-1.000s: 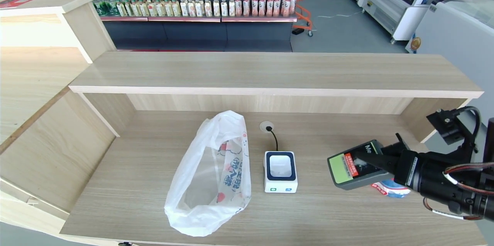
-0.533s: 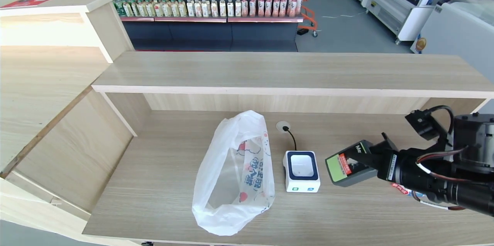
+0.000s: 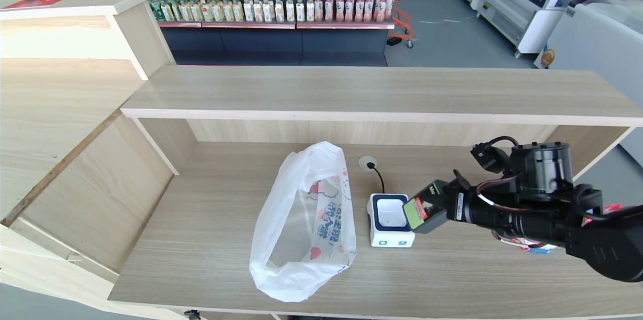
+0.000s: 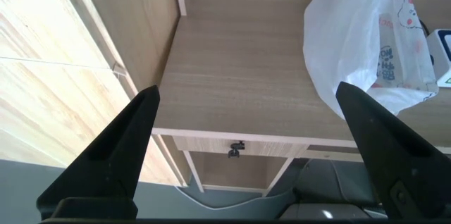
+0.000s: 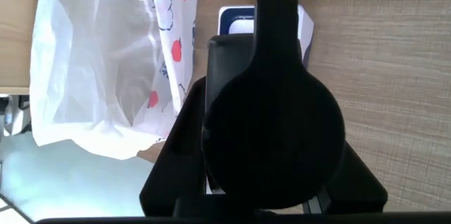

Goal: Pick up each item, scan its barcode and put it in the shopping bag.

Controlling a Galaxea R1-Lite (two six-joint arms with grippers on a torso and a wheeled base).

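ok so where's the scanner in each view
Head: scanner right of the bag, the box overlapping its right edge.
Left wrist: scanner cut off by the frame, just beyond the bag.
Right wrist: scanner next to the bag, mostly hidden.
Shared landmark: the bag.

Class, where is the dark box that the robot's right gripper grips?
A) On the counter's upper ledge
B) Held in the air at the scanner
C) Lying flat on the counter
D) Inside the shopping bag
B: the right gripper holds the dark box off the counter at the scanner's right edge, apart from the shopping bag.
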